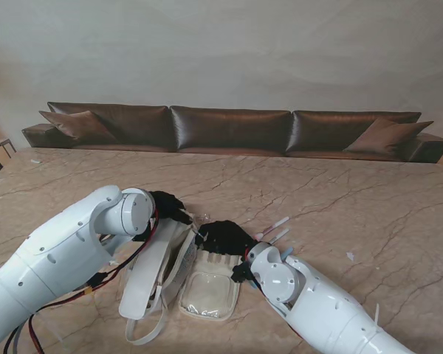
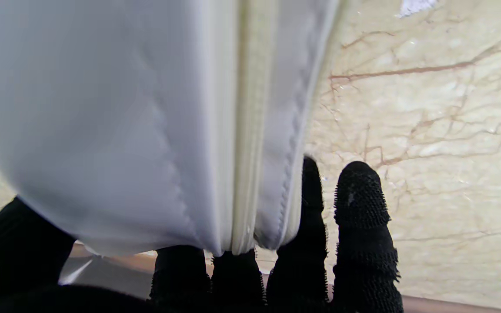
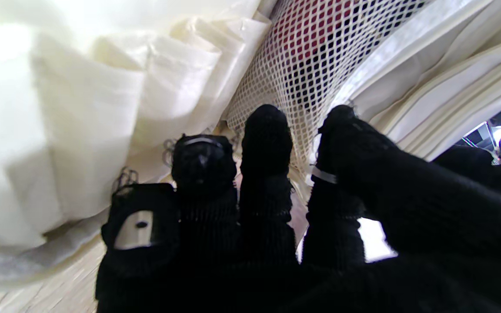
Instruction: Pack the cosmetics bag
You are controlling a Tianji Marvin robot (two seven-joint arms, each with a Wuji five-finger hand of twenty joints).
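From the stand's view, one white cosmetics bag [image 1: 179, 274] lies open on the marble bench [image 1: 369, 206] between the two arms, its clear-fronted half flat on the right and its other half propped up on the left. The left hand [image 1: 168, 208] sits at the far end of that raised half, and the right hand [image 1: 225, 237] rests at the far edge of the flat half. Just right of the right hand lie two thin sticks [image 1: 275, 228], still outside the bag, so as I judge it the packing is only partly done and the bag remains unzipped. In the left wrist view, the left hand's fingers [image 2: 361, 204] flank the bag's white wall and its zipper band [image 2: 250, 130]; some digits lie behind the fabric, and I cannot tell whether they truly pinch it. In the right wrist view, the right hand's fingers [image 3: 265, 134] reach into the bag against one mesh pocket [image 3: 320, 56], behind which something red shows; the thumb tip is closed against the forefinger at the pocket's edge, and a small item could be hidden.
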